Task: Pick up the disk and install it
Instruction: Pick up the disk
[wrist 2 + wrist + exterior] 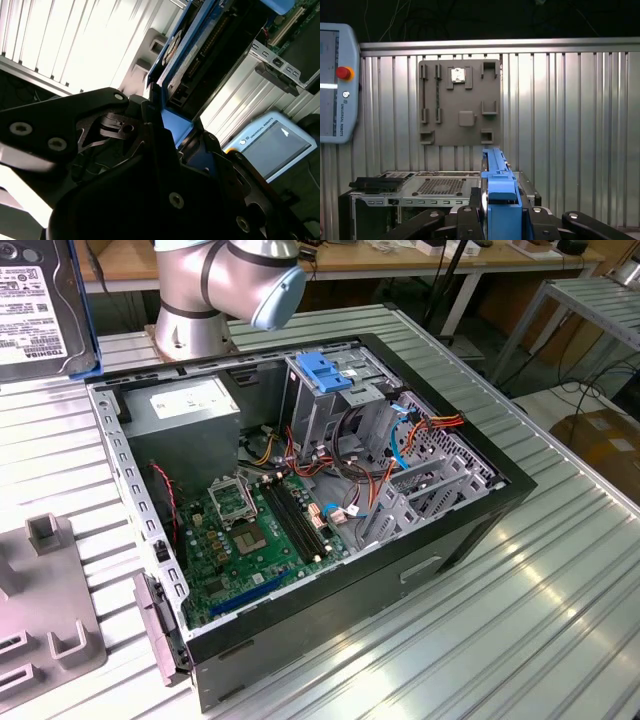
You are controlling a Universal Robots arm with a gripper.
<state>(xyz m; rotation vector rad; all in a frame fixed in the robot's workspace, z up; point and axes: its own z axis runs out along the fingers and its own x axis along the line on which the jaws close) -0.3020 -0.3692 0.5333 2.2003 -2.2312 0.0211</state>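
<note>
Our hand (501, 214) clamps the disk (495, 165) edge-on by its blue bracket, so it hangs clear of the open computer case (440, 186).

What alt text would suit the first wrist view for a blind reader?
The gripper clamps the blue-framed disk edge-on, with an open computer case beyond it and a grey parts tray on the ribbed metal table.

Ribbed metal tabletop (520, 630) gleaming under the lights. The open computer case (450, 540) lies on its side in the middle, and a grey fixture plate (45, 625) rests flat just beside it, on the exterior view's left.
</note>
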